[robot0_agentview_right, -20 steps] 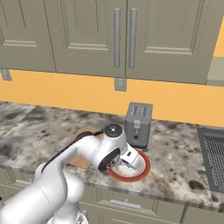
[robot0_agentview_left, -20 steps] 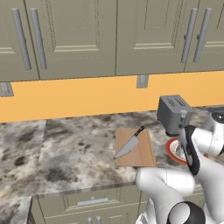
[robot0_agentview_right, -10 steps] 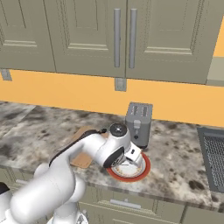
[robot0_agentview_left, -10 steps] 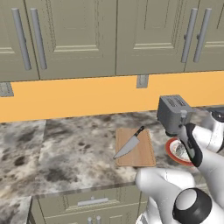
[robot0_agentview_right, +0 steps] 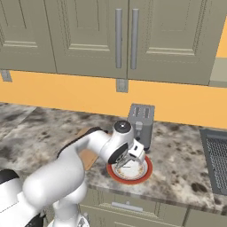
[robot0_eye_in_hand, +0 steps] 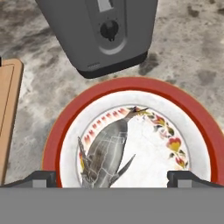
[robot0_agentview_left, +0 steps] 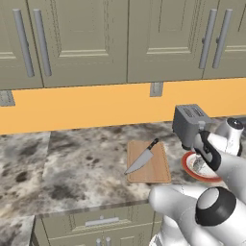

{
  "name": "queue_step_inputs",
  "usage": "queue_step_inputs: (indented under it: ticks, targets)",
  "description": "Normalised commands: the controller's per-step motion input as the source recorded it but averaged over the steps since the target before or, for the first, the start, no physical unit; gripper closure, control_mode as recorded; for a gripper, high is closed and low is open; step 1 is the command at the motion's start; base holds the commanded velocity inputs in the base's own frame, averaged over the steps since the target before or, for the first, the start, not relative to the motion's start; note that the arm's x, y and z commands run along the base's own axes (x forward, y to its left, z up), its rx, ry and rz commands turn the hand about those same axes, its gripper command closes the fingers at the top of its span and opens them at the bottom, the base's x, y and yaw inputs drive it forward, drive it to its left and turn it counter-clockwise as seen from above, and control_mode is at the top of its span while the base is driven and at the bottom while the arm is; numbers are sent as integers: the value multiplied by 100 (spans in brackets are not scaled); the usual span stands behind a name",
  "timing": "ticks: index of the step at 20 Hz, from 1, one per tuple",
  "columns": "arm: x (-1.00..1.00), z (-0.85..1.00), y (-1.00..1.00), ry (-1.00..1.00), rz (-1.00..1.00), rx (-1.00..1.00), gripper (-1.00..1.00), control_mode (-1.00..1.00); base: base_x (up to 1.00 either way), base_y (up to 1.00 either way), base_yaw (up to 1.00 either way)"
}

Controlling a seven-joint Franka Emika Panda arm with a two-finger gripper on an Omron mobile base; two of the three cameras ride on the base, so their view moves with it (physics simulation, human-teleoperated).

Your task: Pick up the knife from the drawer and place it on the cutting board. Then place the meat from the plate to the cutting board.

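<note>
The meat (robot0_eye_in_hand: 105, 151), a dark grey whole fish, lies on the plate (robot0_eye_in_hand: 52, 140), a round dish with a red-orange rim and a white middle painted with small flowers. The plate sits on the mottled grey stone counter (robot0_agentview_left: 81, 168), just in front of a grey toaster (robot0_eye_in_hand: 98, 30) and just beside the cutting board (robot0_agentview_left: 156, 166). The knife (robot0_agentview_left: 141, 158) lies slantwise on the board, black handle toward the wall, blade tip reaching over the board's near left edge.

The gripper (robot0_eye_in_hand: 111, 177) hangs directly above the plate, its two dark fingertips (robot0_eye_in_hand: 41, 177) spread wide on either side of the meat, holding nothing.

Behind the counter runs an orange wall strip (robot0_agentview_left: 72, 108) with a wall socket (robot0_agentview_left: 156, 89) in it, and above that a row of olive cabinet doors (robot0_agentview_left: 77, 41) with bar handles. Below the counter edge is a closed drawer (robot0_agentview_left: 101, 221). In the right base view a dark grated stovetop (robot0_agentview_right: 217, 162) lies at the counter's far right.
</note>
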Motion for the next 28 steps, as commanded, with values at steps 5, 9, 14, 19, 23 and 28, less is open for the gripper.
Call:
queue_step_inputs:
  ticks: [5,9,14,19,23,28]
  targets:
    - [-1,-15,1,0,2,0,-100,-100,0,0,0]
    - [-7,-15,24,1,0,0,-100,-100,0,0,0]
    - [0,-13,19,0,0,0,-100,-100,0,0,0]
    - [0,-16,0,1,0,0,-100,-100,0,0,0]
    - [3,-16,0,2,0,0,-100,-100,0,0,0]
    - [12,-20,0,4,0,0,-100,-100,0,0,0]
